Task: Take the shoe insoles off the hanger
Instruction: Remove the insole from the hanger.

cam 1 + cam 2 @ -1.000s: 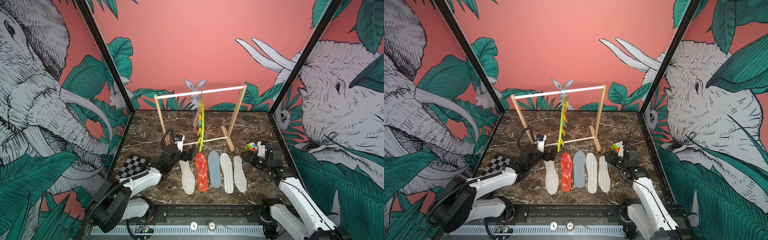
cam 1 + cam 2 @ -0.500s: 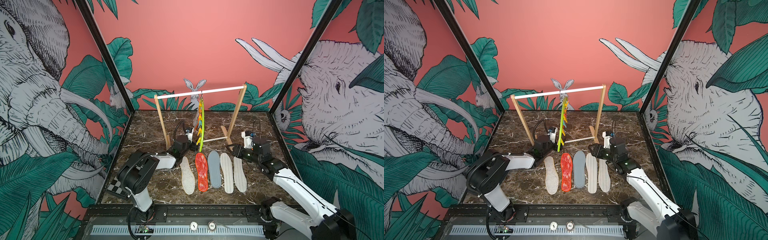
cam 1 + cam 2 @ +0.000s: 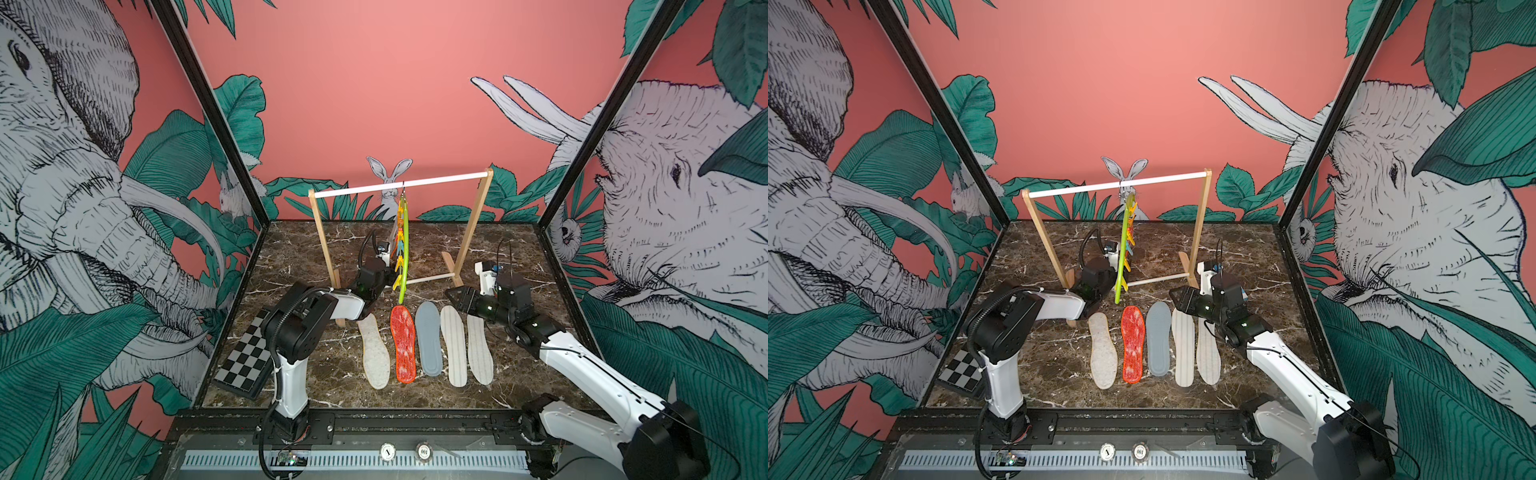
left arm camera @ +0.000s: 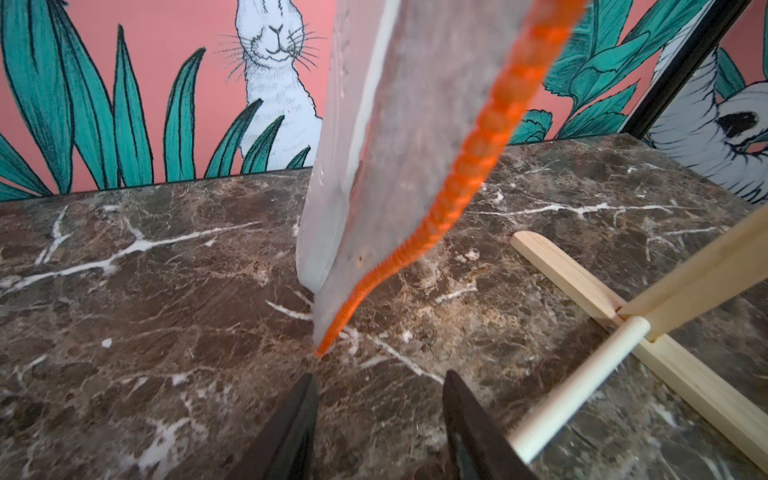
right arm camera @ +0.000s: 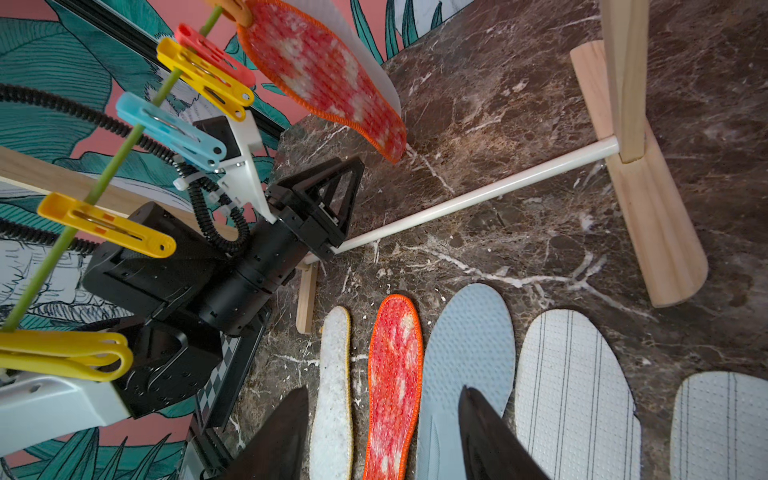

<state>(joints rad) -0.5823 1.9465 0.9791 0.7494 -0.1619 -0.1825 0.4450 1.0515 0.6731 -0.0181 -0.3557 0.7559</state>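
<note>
Hanging from the white top bar (image 3: 399, 187) of the wooden rack (image 3: 469, 232), the lime-green hanger (image 3: 404, 266) holds two insoles close together: a hanging red-orange insole (image 5: 328, 79) and a white dimpled insole (image 4: 340, 145) behind it. Their lower tips hang well clear of the marble floor (image 3: 291, 257). Bare marble lies open beyond them to the back wall.

Five more lie flat in a row in front of the rack, close but not overlapping: a fuzzy cream insole (image 3: 374, 353), a floor red-orange insole (image 3: 404, 345), a grey-blue insole (image 3: 429, 338), a white striped insole (image 3: 454, 345) and a second striped insole (image 3: 478, 351).

The left arm stretches low and forward between the rack's left post and the hanger. The left gripper (image 4: 380, 386) points at the hanging tips, fingers apart with nothing between them, the lower rail (image 4: 582, 386) just beside one finger.

The right arm reaches in from the right, the right gripper (image 5: 384, 390) hovering above the row's far ends, fingers apart and empty. A chequered board (image 3: 245, 361) lies at the floor's left edge.
</note>
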